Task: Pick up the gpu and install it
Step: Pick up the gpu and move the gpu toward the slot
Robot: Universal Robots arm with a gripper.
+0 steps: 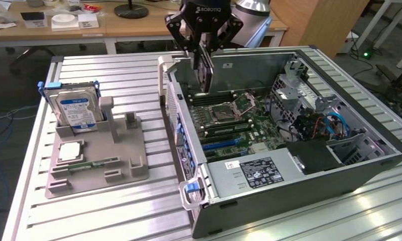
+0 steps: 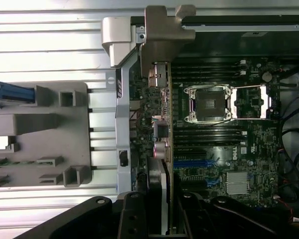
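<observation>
- Office desks (image 1: 120, 31) cluttered with small boxes were seen in the background, with a wooden panel (image 1: 321, 22) behind the arm.
- A ribbed metal worktop (image 1: 120, 211) was seen carrying everything in the foreground.
- An open computer case (image 1: 361, 170) was laid on its side towards the exterior view's right, its motherboard (image 1: 254, 125) exposed.
- A grey holder tray (image 1: 130, 173) was placed on the worktop at the exterior view's left, just beside the case.
- A silver hard drive (image 1: 77, 113) with a blue label was stood upright in the tray's far end.
- The end effector (image 1: 202, 50) was positioned above the far part of the case, its fingers (image 2: 134, 214) drawn narrow and clamped on the upper edge of the gpu (image 1: 205, 75).
- The gpu was held upright and edge-down in the air above the case, over the motherboard, between the case's wall nearest the tray and the CPU socket (image 1: 234, 106).
- Its pale metal bracket (image 2: 162, 35) was seen close to the case's far corner.
- Its lower edge was clear of the board.
</observation>
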